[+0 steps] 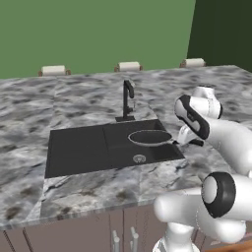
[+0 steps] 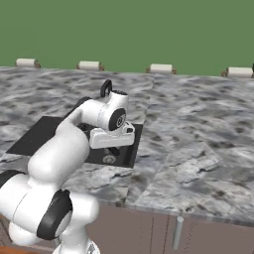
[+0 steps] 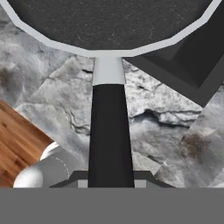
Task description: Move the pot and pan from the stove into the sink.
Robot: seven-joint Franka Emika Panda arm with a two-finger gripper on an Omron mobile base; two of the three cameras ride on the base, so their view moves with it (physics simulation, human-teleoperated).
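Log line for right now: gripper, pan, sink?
gripper: shut on pan handle | pan: held above sink, right half | pot: not seen

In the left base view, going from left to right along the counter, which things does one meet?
Sink → faucet → pan, held over the right part of the basin → gripper, shut on the pan's handle → the robot's white arm.
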